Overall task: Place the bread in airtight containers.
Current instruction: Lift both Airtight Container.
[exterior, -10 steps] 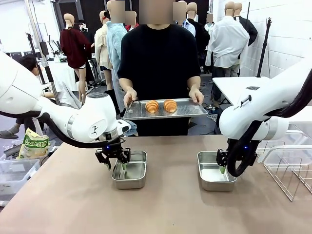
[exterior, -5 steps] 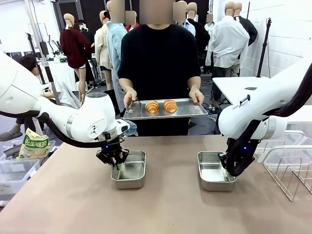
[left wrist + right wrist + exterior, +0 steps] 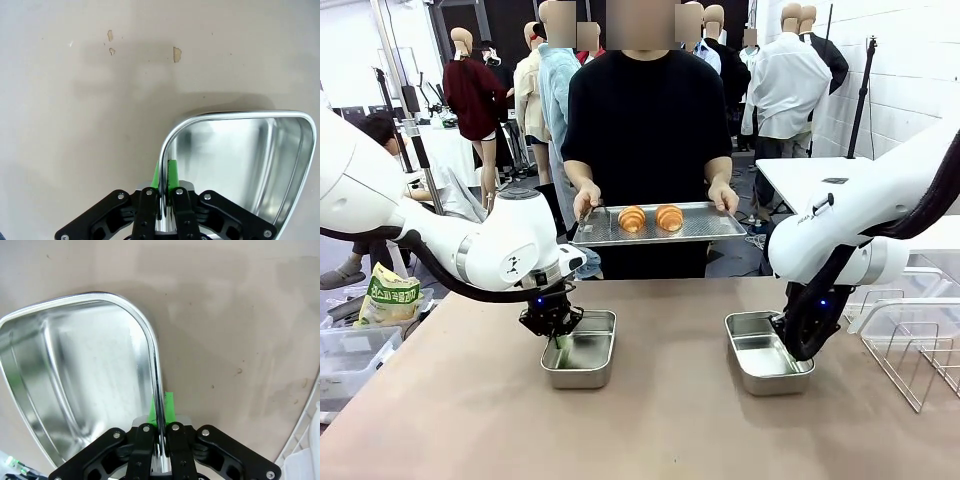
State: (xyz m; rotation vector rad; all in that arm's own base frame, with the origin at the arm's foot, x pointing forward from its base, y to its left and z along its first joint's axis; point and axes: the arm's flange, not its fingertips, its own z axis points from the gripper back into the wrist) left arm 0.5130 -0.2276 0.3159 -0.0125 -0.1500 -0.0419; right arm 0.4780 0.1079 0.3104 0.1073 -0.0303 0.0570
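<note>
Left hand and right hand have slightly shifted their containers.

This looks like a robot laboratory, not a kitchen. A white robot arm enters from the left of the frame and a second arm from the right, both at a plain brown table. The left end effector pinches the rim of a steel container, and the right end effector pinches a second steel container. A white brick wall is at the right. At the upper left, a seated person is near a work table. Clear plastic boxes sit at the lower left and a wire rack at the lower right.
</note>
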